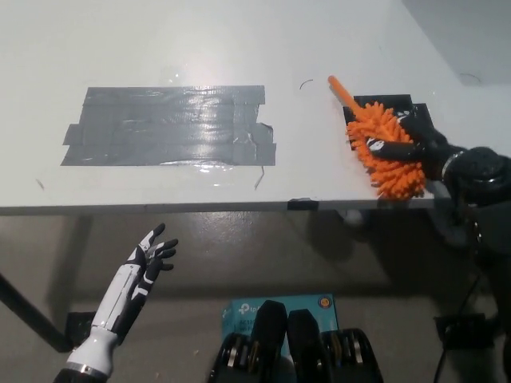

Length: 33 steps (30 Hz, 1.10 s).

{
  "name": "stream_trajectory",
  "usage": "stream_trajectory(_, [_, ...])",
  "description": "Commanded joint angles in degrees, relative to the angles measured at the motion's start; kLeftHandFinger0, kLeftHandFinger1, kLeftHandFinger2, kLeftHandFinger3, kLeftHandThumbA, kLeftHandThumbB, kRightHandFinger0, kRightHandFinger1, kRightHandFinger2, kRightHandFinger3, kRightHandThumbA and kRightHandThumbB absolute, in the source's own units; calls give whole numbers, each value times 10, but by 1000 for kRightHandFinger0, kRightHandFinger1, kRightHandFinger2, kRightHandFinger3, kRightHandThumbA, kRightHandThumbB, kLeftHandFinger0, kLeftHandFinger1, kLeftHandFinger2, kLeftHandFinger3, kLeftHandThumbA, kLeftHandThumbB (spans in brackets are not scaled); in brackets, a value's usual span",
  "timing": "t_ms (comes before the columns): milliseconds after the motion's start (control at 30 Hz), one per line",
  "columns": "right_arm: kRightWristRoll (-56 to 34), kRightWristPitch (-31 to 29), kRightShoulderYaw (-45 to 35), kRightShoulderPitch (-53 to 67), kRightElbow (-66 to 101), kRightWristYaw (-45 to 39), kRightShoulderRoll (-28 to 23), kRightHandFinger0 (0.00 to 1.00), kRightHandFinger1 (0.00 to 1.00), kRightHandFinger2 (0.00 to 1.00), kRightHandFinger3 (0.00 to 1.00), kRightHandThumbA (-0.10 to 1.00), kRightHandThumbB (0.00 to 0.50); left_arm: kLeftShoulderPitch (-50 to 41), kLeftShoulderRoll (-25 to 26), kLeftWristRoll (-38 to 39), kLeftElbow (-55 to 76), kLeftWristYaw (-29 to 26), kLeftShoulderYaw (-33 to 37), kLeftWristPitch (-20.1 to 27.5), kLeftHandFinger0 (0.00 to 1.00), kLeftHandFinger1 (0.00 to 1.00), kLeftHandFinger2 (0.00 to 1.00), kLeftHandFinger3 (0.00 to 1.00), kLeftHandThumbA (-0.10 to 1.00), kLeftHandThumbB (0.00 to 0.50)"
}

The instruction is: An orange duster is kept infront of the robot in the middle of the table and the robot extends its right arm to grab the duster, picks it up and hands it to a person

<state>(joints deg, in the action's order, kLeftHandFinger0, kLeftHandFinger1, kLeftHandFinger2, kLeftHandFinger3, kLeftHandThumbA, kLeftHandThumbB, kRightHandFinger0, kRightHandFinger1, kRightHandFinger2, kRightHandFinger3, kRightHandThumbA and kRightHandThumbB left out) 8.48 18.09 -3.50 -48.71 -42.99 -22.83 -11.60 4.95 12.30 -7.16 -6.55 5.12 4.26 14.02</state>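
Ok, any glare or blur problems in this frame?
Head view: overhead light glares off the grey tape patch on the white table; the orange duster and black right hand are slightly soft; the white left hand below reads clearly.

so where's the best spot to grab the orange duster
Around the fluffy head of the orange duster, coming from the robot's right, as the black right hand does. The head lies flat near the table edge; the thin handle points away up-left.
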Motion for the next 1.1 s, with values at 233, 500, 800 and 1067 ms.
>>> stream_trajectory(233, [-475,88,7,47,239,-71,12,0,346,848,1000,-100,146,16,13,-1,11,6,-3,27,800,853,866,1000,1000,112])
stream_trajectory(500, [-517,88,19,89,298,-26,48,0,253,705,965,-100,133,18,14,-4,8,5,-2,34,796,843,865,1000,1000,87])
stream_trajectory(800, [-526,88,9,105,294,-29,72,0,269,661,904,-100,123,21,14,2,8,7,-4,31,802,849,865,1000,987,88])
stream_trajectory(1067, [-549,88,31,109,308,-9,68,0,275,668,942,-100,104,20,14,-1,12,6,-3,28,801,846,863,1000,991,98])
